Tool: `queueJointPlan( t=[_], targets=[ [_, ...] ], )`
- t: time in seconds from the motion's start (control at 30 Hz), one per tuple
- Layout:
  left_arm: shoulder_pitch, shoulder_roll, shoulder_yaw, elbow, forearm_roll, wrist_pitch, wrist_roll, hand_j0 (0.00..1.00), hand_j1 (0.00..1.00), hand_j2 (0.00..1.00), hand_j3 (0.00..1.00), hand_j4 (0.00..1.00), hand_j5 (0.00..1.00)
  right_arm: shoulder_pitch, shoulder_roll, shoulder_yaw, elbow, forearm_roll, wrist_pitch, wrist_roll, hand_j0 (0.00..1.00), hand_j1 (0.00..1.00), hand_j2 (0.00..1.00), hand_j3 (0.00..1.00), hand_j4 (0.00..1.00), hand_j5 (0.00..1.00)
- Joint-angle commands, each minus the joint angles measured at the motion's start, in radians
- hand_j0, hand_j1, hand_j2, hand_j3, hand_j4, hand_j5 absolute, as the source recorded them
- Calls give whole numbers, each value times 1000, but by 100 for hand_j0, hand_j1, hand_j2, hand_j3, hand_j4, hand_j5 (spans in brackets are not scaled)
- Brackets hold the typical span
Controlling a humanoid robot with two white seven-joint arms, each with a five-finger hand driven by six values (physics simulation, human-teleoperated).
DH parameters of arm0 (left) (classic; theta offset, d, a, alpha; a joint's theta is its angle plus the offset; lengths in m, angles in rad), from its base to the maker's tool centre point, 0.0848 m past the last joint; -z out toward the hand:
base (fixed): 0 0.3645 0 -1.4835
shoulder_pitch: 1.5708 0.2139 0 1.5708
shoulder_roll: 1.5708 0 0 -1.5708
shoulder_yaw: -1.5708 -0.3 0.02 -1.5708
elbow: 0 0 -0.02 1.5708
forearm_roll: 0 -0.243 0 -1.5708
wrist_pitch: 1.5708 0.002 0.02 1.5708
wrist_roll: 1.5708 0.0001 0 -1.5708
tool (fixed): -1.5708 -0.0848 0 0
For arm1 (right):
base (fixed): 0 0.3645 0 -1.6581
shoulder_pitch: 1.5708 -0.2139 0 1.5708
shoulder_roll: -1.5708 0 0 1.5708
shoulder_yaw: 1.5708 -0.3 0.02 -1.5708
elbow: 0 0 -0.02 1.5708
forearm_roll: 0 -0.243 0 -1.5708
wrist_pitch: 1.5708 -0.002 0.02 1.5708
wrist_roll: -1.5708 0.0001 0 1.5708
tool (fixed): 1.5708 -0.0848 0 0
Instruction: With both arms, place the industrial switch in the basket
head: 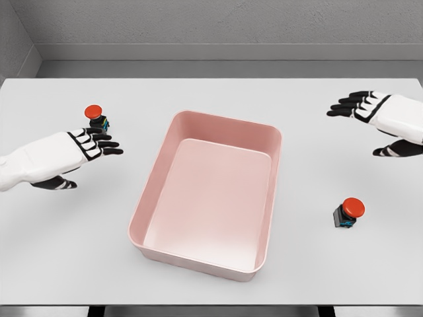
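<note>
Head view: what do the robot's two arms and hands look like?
Both forearms are smooth white shells. The left hand and right hand have black fingers with white plates edged in black lines across the backs. No cables or markings show.

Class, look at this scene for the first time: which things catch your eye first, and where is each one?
The big pink basket sits empty in the middle of the white table. Two red-capped industrial switches stand out beside it: one at the far left, just behind the open left hand, the other alone at the near right. The open right hand hovers further back on the right.
</note>
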Motion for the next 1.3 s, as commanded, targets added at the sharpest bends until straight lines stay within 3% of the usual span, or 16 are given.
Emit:
queueJointPlan(
  t=[0.0,0.1,0.17,0.23,0.33,0.43,0.53,0.8,0.87,0.93,1.27],
  targets=[
    [0,1,1,0,21,2,12,100,100,100,100,100,100,0,1,14,-2,-7,2,-1,100,100,100,100,100,100],
    [-18,1,3,9,19,2,14,100,100,100,100,100,100,0,-6,32,-2,-7,2,1,100,100,100,100,100,100],
    [-74,-3,-4,60,24,2,17,100,100,100,100,100,100,5,-8,37,1,-7,2,-1,100,100,100,100,100,100],
    [-87,-6,-17,81,35,2,83,100,100,100,100,100,100,12,-28,86,4,-20,2,-22,100,100,100,100,100,100],
    [-215,-9,-128,178,30,2,104,100,100,100,100,100,100,12,-60,101,9,-20,2,-57,100,100,100,100,100,100],
    [-273,-106,-166,275,4,2,104,100,100,100,100,100,100,14,-68,104,15,-22,2,-57,100,100,100,100,100,100],
    [-342,-151,-227,356,1,2,100,100,100,100,100,100,100,77,-95,106,13,-22,2,-50,100,100,100,100,100,100],
    [-396,-189,-228,367,-192,2,67,100,100,100,100,100,100,109,-94,107,6,-19,2,-42,100,100,100,100,100,100],
    [-428,-201,-229,411,-202,2,69,100,100,100,100,100,100,129,-94,107,1,-19,2,-34,100,100,100,100,100,100],
    [-433,-210,-224,439,-271,2,71,100,100,100,100,100,100,164,-94,107,1,-19,2,-36,100,100,100,100,100,100],
    [-497,-310,-232,623,-303,2,77,100,100,100,100,100,100,227,-120,106,4,-83,2,-54,100,100,100,100,100,100]
  ],
)
